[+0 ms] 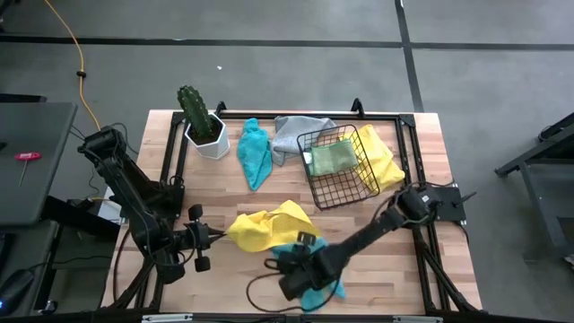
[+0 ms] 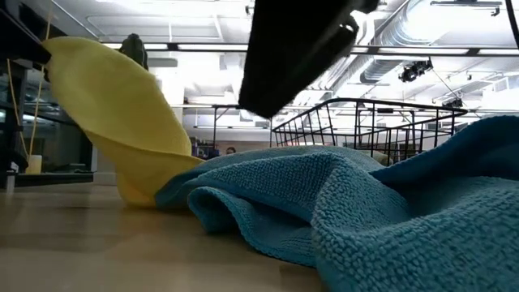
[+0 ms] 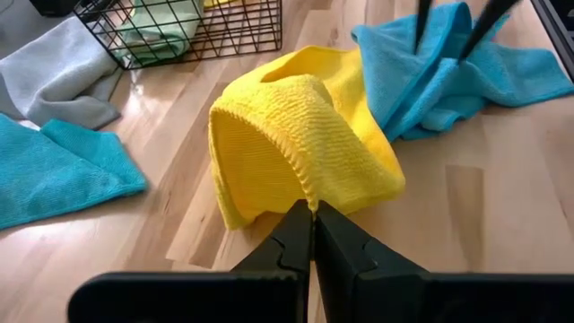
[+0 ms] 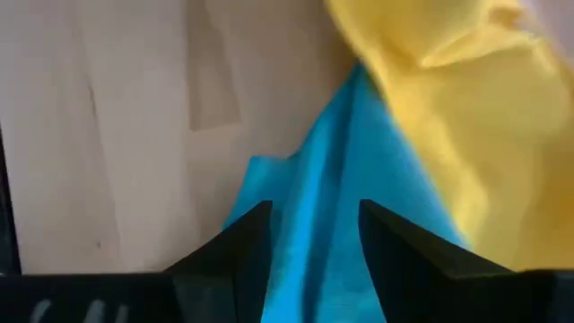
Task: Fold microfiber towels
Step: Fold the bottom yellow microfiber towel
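Observation:
A yellow microfiber towel (image 1: 269, 224) lies crumpled near the table's front, one edge raised, with my left gripper (image 3: 312, 220) shut on that edge. Right beside it lies a teal towel (image 1: 314, 283). My right gripper (image 4: 314, 220) hangs over the teal towel, open, its fingers still clear of the cloth. Farther back lie another teal towel (image 1: 255, 152) and a grey one (image 1: 291, 135). A light green towel (image 1: 332, 157) sits in the wire basket (image 1: 354, 193), and a second yellow towel (image 1: 384, 161) lies against the basket. My left gripper pinches the yellow towel's hemmed edge (image 3: 309, 199) between its two fingers, coming in at a slant from the table's left. That edge is lifted and the cloth arches up slack behind it (image 3: 278, 117). The rest of the towel rests on the table. My right gripper's fingers (image 3: 420, 31) do not touch the teal towel.
A cactus in a white pot (image 1: 204, 130) stands at the far left of the table. The black wire basket takes up the far right. Bare wood (image 1: 224, 193) shows between the front towels and the far ones.

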### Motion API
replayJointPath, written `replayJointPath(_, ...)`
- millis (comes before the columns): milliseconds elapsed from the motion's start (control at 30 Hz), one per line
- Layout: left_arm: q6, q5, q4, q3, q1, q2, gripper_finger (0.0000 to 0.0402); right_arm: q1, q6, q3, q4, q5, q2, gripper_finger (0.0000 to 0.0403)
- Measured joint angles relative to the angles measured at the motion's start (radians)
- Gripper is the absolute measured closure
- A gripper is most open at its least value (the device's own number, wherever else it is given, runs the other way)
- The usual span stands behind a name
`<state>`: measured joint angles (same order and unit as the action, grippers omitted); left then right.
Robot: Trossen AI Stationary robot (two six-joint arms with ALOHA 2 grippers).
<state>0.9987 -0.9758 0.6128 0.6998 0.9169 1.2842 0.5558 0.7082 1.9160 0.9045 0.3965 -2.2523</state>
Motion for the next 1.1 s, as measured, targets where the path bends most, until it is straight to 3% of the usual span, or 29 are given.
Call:
replayJointPath(200,-0.005,0.003,-0.002,0.0,0.0,0.0,0.0401,0.006,-0.007,0.0,-0.014,0.0,-0.075,0.0268)
replayJointPath(333,-0.006,0.008,0.003,0.0,0.0,0.0,0.0401,0.008,-0.031,0.0,-0.016,-0.083,-0.104,0.0341)
replayJointPath(433,-0.005,0.016,0.022,0.0,0.0,0.0,0.0402,0.032,0.036,0.0,0.091,-0.167,-0.104,0.0392)
replayJointPath(800,-0.003,0.058,0.03,0.0,0.0,0.0,0.0402,0.193,0.365,0.0,0.634,-0.338,-0.102,0.0398)
replayJointPath(1100,-0.003,0.069,0.03,0.0,0.0,0.0,0.0401,0.245,0.412,0.0,0.667,-0.362,-0.094,0.0401)
